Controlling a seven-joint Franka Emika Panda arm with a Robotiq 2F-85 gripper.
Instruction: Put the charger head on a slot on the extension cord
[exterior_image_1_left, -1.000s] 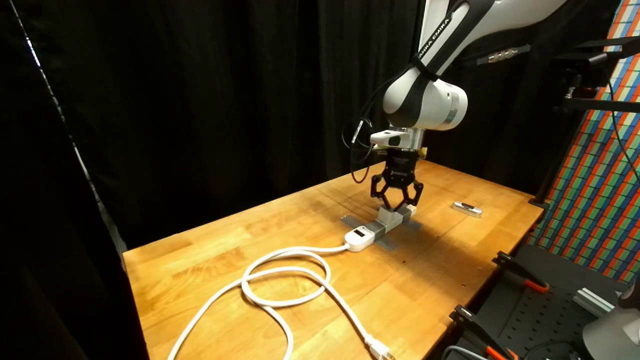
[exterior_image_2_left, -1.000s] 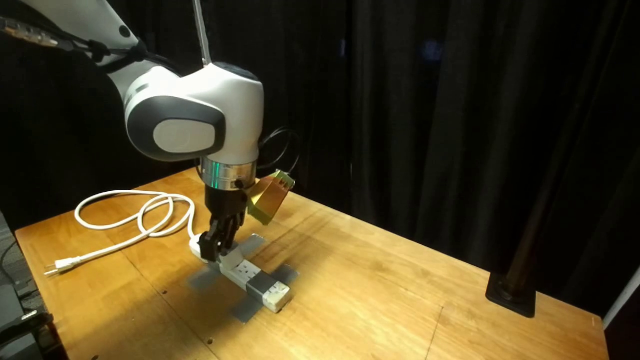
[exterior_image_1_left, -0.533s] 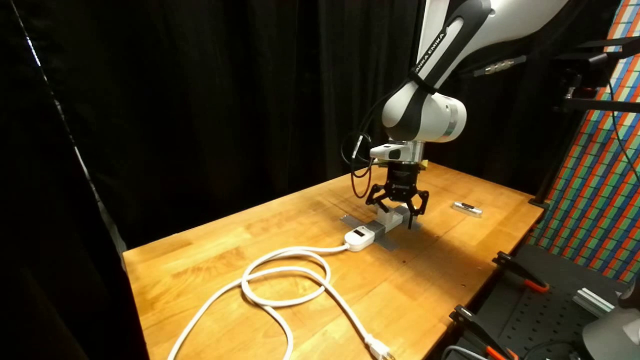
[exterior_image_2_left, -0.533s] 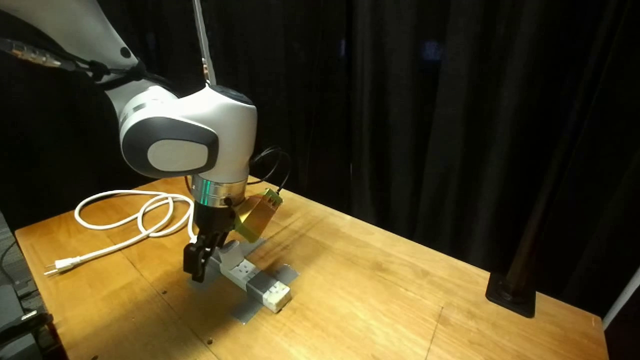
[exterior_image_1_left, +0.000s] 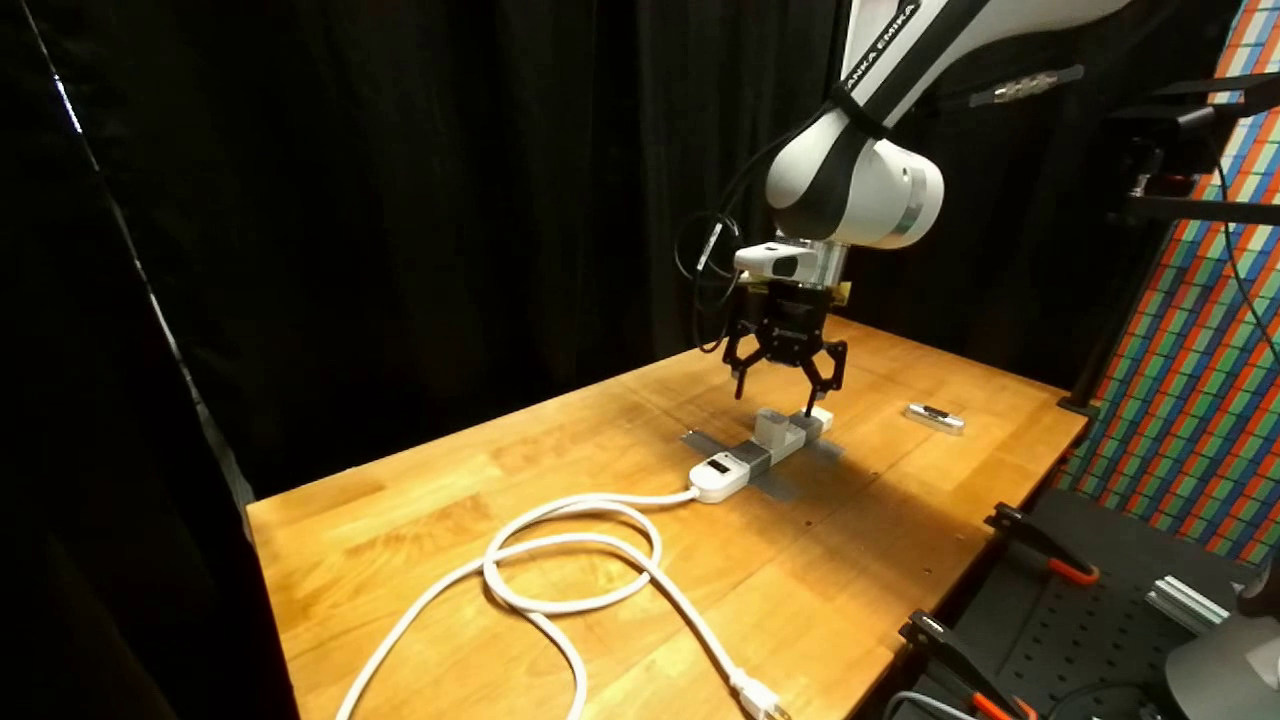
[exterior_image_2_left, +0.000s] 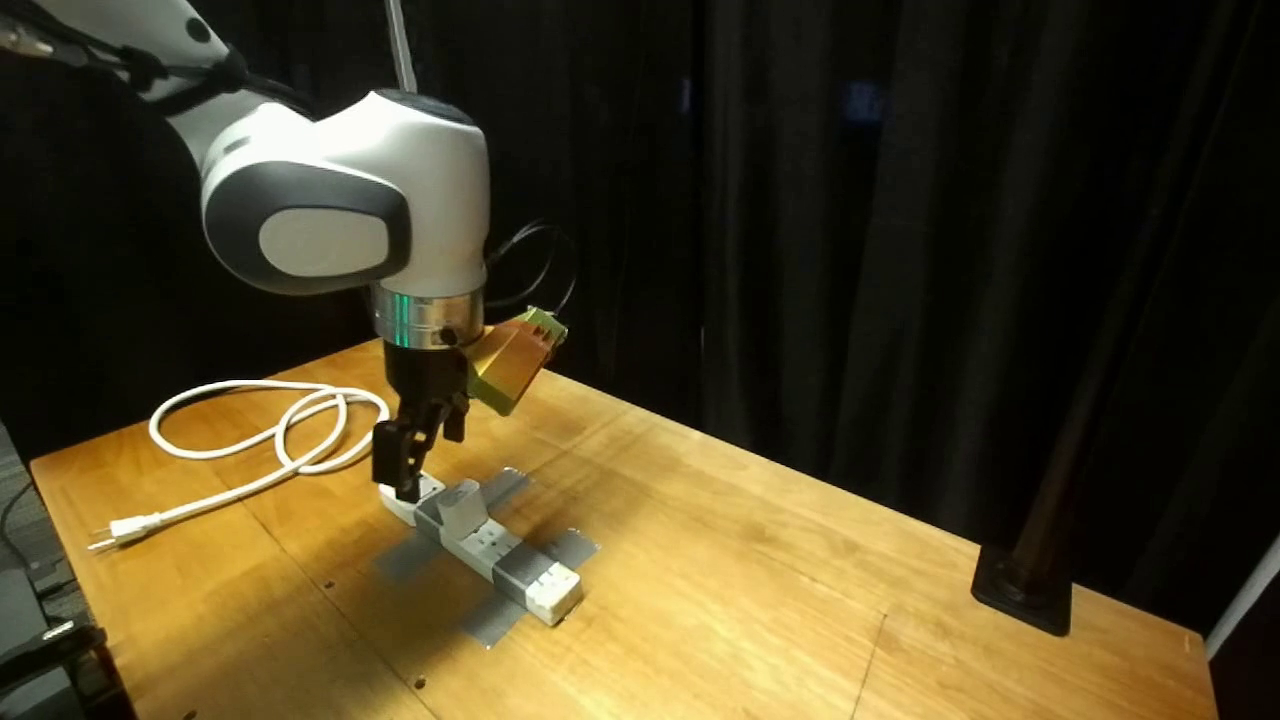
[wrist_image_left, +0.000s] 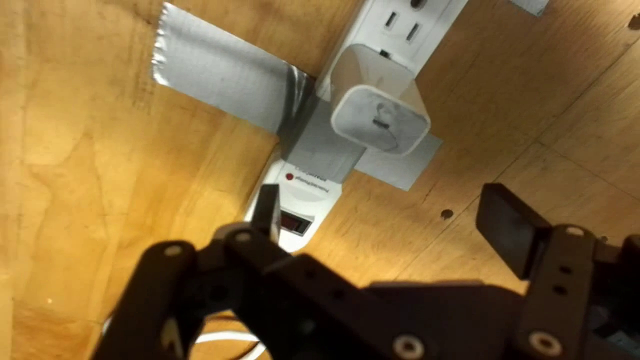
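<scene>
Pincer (exterior_image_1_left: 774, 403) spread wide; charger head (wrist_image_left: 380, 119) on extension cord (exterior_image_2_left: 494, 541), long axis roughly vertical, port end up.

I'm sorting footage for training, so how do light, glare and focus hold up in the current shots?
Wrist view: the pincer looks slightly soft, the charger head sharper, and the grey tape glints along its torn edge; both exterior views: the black curtain shows little detail; in an exterior view, a soft shadow darkens the table.

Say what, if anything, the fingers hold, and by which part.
Nothing is held: the fingers stand open, and the charger head sits on the power strip.
</scene>
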